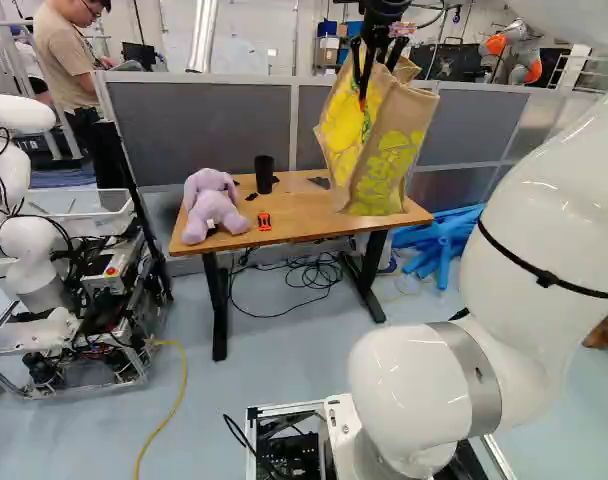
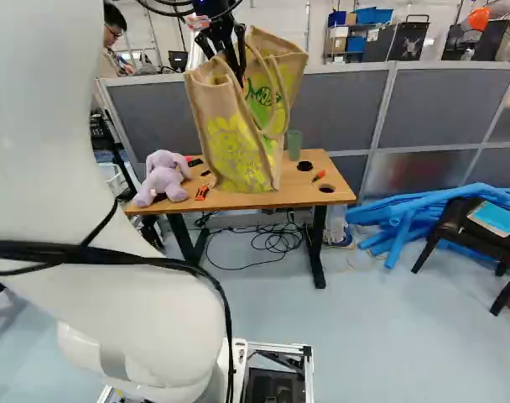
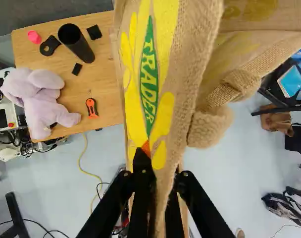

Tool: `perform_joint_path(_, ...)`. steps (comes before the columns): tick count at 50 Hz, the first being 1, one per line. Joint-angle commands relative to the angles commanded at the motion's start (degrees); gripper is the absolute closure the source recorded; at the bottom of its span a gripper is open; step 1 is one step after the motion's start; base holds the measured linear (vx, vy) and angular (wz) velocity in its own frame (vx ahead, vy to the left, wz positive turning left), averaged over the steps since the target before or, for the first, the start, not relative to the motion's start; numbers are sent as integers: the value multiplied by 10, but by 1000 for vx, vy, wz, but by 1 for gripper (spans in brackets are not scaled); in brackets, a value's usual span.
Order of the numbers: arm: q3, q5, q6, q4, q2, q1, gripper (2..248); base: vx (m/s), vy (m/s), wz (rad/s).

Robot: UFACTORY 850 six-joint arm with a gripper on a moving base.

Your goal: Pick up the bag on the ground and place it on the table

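Observation:
My gripper (image 1: 376,72) is high up at the top of the left base view, above the right part of the wooden table (image 1: 284,221). In the wrist view the gripper (image 3: 163,173) is shut on the upper wall of the tan and yellow bag (image 3: 163,94), with one black finger on each side of the cloth. The bag (image 2: 234,138) is upright below the fingers, its handle loop slack. Its bottom overlaps the tabletop in both base views; but it hangs well clear of the wood.
On the table are a purple plush toy (image 1: 212,205), a black cup (image 1: 264,174) and an orange tool (image 1: 264,221). Grey partitions (image 2: 339,105) stand behind. Blue tubes (image 2: 406,220) and a black chair (image 2: 477,231) are to the right. Another robot (image 1: 29,250) stands at the left.

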Motion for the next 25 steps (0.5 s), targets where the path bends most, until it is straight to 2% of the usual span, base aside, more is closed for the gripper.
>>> perform_joint_path(25,0,0,0,0,0,0,216,133,72,-24)
